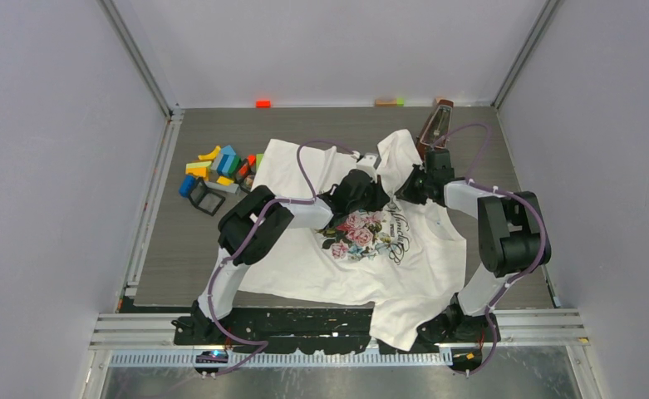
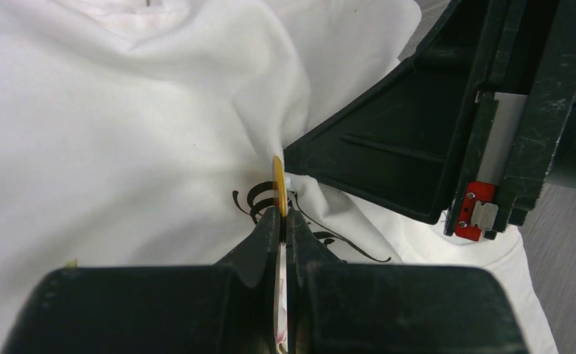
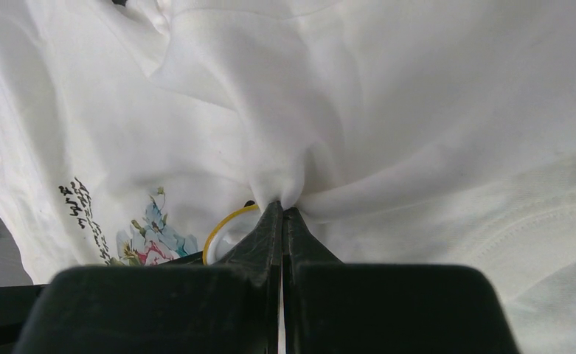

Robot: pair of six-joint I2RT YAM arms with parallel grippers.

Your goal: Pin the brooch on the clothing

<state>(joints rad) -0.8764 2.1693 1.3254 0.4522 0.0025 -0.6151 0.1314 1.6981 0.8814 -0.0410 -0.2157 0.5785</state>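
Note:
The white T-shirt (image 1: 387, 266) with a rose print and dark cursive lettering lies spread on the table. My left gripper (image 2: 283, 215) is shut on the brooch (image 2: 278, 184), a thin round badge with a yellow rim seen edge-on, held against the shirt by the lettering. My right gripper (image 3: 282, 210) is shut on a pinched fold of the shirt (image 3: 388, 110) and lifts it into a small peak. The brooch's yellow rim (image 3: 222, 227) shows just left of my right fingers. In the top view both grippers meet over the shirt's upper chest: the left (image 1: 381, 196), the right (image 1: 414, 184).
Several coloured blocks (image 1: 217, 165) and a small black frame (image 1: 207, 198) lie left of the shirt. A brown wooden thing (image 1: 434, 125) stands at the back right. An orange block (image 1: 263, 103) lies by the back wall. A sleeve of the shirt hangs over the near table edge.

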